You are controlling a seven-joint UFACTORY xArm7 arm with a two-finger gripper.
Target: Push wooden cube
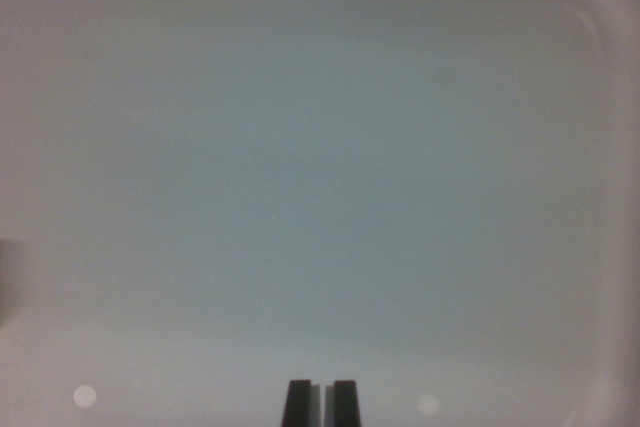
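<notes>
Task so far: I cannot say how much is done, because the wooden cube does not show anywhere in the picture; the push looks not yet done from here
What is left: find the cube, then push it
Cube: hidden, so I cannot tell where it is or how it looks
Claw: the claw [321, 402] is at the bottom middle of the frame, its two dark fingers [298, 403] close together with just a thin gap, holding nothing
Tray: a pale tray with a raised rim [608, 67] curving down the right side
Left edge: a small dark blur [10, 277], too fuzzy to name
</notes>
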